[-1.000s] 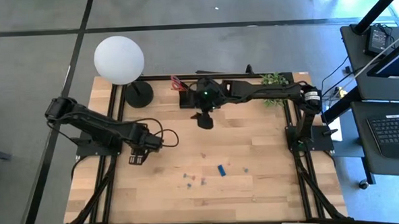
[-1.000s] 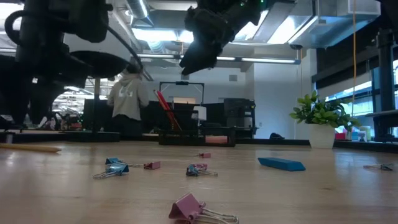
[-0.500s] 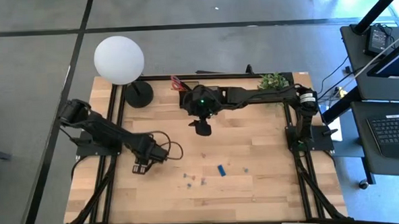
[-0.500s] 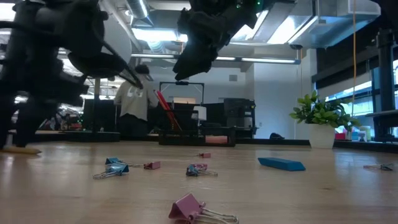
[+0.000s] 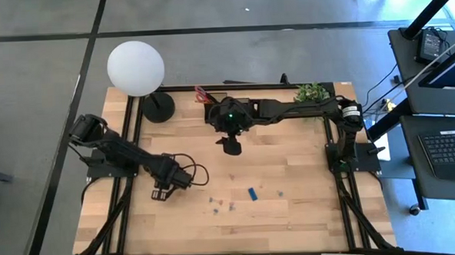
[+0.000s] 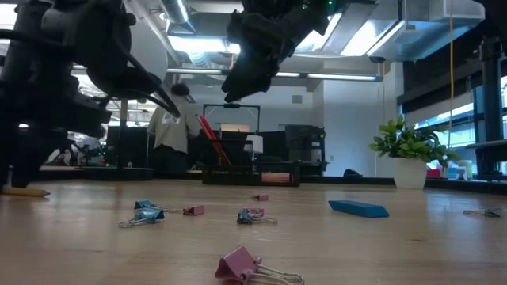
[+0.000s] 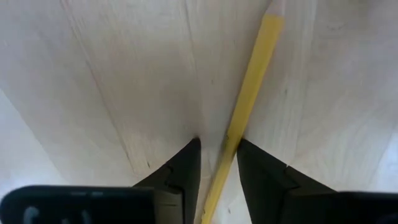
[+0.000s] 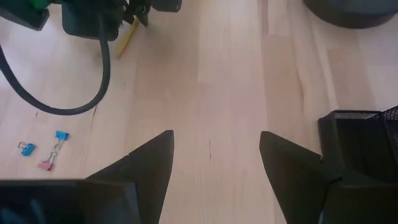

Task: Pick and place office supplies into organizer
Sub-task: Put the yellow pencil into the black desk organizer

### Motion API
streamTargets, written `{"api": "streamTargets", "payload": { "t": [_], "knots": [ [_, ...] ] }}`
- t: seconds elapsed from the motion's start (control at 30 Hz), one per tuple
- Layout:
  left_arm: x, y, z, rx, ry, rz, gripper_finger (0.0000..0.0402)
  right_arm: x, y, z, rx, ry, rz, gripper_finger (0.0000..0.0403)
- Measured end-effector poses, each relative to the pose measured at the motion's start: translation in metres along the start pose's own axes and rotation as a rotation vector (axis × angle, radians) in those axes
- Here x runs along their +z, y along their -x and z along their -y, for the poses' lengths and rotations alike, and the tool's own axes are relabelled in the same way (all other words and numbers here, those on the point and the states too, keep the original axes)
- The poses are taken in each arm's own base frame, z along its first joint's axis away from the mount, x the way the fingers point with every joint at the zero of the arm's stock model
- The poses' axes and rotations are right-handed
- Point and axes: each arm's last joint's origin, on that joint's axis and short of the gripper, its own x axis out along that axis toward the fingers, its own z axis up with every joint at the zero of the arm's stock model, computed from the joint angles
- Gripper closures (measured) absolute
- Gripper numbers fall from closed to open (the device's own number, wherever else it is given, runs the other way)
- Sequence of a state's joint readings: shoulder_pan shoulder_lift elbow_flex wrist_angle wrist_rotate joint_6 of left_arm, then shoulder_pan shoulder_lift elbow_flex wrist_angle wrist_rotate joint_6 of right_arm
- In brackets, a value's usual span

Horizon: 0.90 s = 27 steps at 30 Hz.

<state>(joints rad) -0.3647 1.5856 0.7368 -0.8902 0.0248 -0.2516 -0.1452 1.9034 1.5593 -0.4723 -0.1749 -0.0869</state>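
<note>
Left tool (image 7: 217,149) is down on the worktop (image 5: 293,217) at left-center of the overhead frame, fingers straddling the yellow pencil (image 7: 249,93) with narrow gaps either side, so not pinching yet. Right tool (image 5: 232,146) hangs spread wide and empty, just below the black organizer (image 5: 215,109) at top center. Clips (image 5: 219,205) and blue block (image 5: 253,193) sit lower center.

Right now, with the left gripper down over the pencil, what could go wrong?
1. The left gripper straddles the pencil well in from its ends; lifted from there, it may still tilt or slip.
2. The pencil lies diagonally between the fingers, so closing may roll it away.
3. The right gripper hangs near the organizer, so delivery could crowd it.
</note>
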Motion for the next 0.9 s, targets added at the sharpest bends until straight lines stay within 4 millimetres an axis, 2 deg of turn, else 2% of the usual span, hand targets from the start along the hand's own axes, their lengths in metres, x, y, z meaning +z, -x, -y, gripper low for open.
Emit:
{"api": "streamTargets", "payload": {
  "t": [0.43, 0.6, 0.9],
  "knots": [
    [0.004, 0.000, -0.012, -0.044, 0.110, 0.006, 0.0369, -0.006, 0.001, 0.003, 0.000, -0.011, -0.060, 0.0161],
    [0.013, 0.009, -0.014, -0.055, 0.152, 0.033, 0.0384, -0.010, 0.002, 0.007, -0.023, -0.004, -0.100, 0.0161],
    [0.047, 0.018, -0.022, -0.129, 0.249, 0.328, 0.0384, -0.031, 0.009, 0.020, -0.100, -0.041, -0.311, 0.0161]
  ]
}}
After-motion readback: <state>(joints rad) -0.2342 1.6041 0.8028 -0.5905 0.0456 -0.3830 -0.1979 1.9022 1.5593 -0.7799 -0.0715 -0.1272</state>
